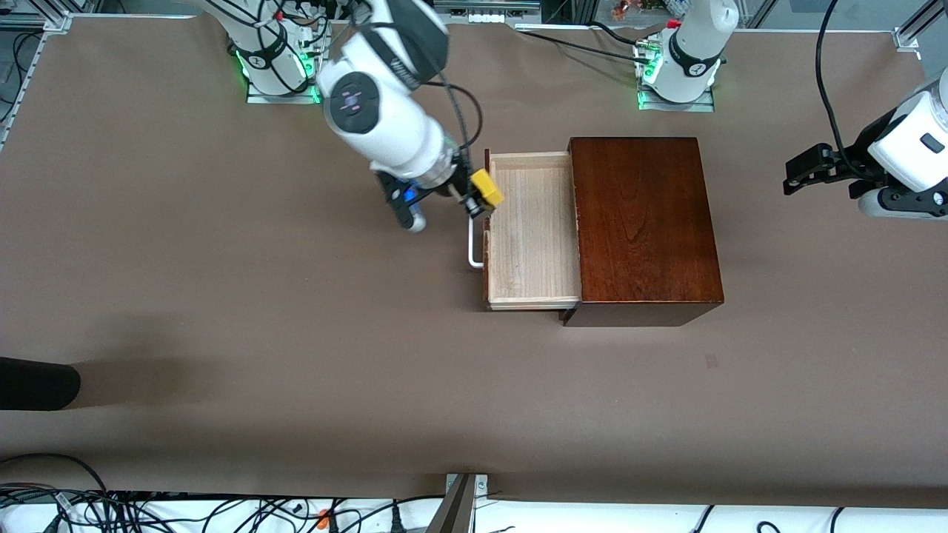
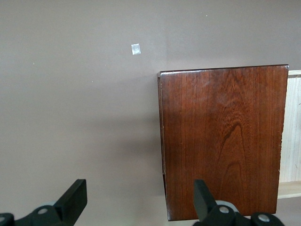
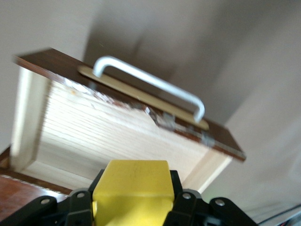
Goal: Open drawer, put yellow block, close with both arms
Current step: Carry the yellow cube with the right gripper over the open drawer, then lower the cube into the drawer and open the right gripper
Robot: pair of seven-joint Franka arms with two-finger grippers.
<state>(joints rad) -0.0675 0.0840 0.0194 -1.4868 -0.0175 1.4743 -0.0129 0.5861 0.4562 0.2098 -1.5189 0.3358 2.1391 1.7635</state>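
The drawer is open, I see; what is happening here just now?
The right gripper holds the yellow block over the front edge of the open drawer, not yet released. The drawer is pulled out of the dark wooden box and looks empty. The left gripper waits, open, toward the left arm's end of the table.

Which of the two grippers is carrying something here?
The right gripper: it is shut on the yellow block over the front edge of the open drawer. The left gripper is open and empty, waiting at the left arm's end of the table.
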